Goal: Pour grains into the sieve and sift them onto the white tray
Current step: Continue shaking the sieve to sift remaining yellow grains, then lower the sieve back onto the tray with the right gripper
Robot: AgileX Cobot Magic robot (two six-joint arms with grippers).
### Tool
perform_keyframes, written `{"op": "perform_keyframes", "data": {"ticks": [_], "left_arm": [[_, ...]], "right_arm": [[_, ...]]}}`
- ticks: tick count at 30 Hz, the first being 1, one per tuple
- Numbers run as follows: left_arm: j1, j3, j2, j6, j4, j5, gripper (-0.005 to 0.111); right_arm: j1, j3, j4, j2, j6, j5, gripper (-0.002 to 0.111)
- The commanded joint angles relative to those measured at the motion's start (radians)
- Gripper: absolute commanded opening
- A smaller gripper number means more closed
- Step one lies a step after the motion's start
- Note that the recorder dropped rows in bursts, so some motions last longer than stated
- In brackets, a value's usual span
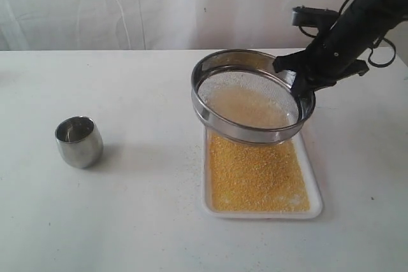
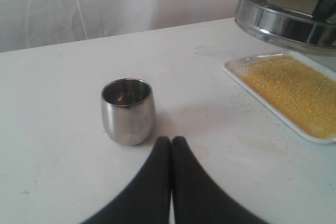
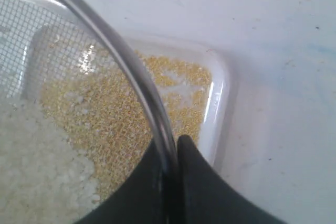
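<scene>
The sieve [image 1: 250, 97] hangs tilted above the far end of the white tray [image 1: 317, 192], with my right gripper [image 1: 294, 79] shut on its far right rim. In the right wrist view the steel rim [image 3: 131, 66] runs between the black fingers [image 3: 199, 182]. Pale whitish coarse bits [image 3: 37, 166] lie on the mesh. Golden-yellow grains [image 1: 255, 173] cover the tray bed; they also show in the left wrist view [image 2: 299, 90]. My left gripper [image 2: 171, 141] is shut on nothing, well above the table and back from the small steel cup [image 2: 128, 109], and does not show in the exterior view.
The steel cup [image 1: 78, 141] stands upright on the white table [image 1: 127, 208] at the left. A few stray grains lie scattered on the table left of the tray [image 1: 191, 157]. A white curtain [image 1: 127, 4] backs the table.
</scene>
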Motion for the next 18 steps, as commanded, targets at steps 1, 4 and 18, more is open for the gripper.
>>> {"op": "perform_keyframes", "data": {"ticks": [1,4,18], "left_arm": [[-0.003,0.004,-0.005,-0.005,-0.002,-0.003,0.000],[-0.003,0.004,-0.005,-0.005,-0.002,-0.003,0.000],[-0.003,0.004,-0.005,-0.005,-0.002,-0.003,0.000]], "right_arm": [[0.031,-0.003,0.067,-0.010,-0.195,0.102,0.000],[0.013,-0.003,-0.123,-0.007,0.123,-0.022,0.000],[0.045,-0.003,-0.027,-0.002,-0.105,0.091,0.000]]}}
